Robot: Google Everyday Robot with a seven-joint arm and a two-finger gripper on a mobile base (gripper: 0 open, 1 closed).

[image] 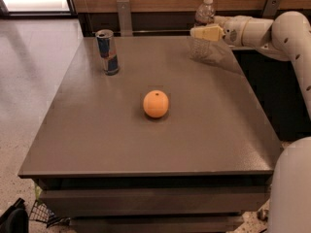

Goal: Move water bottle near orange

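Observation:
The water bottle [204,14], clear ribbed plastic with a white cap, stands upright at the table's far right edge. My gripper [206,32] reaches in from the right on the white arm and sits across the bottle's middle, level with its waist. The orange [156,104] rests near the middle of the grey table [97,130], well to the front-left of the bottle.
A blue-and-silver drink can [108,51] stands at the table's far left. A dark counter with a wooden wall runs behind the table. The robot's white body [291,188] shows at the lower right. Pale floor lies to the left.

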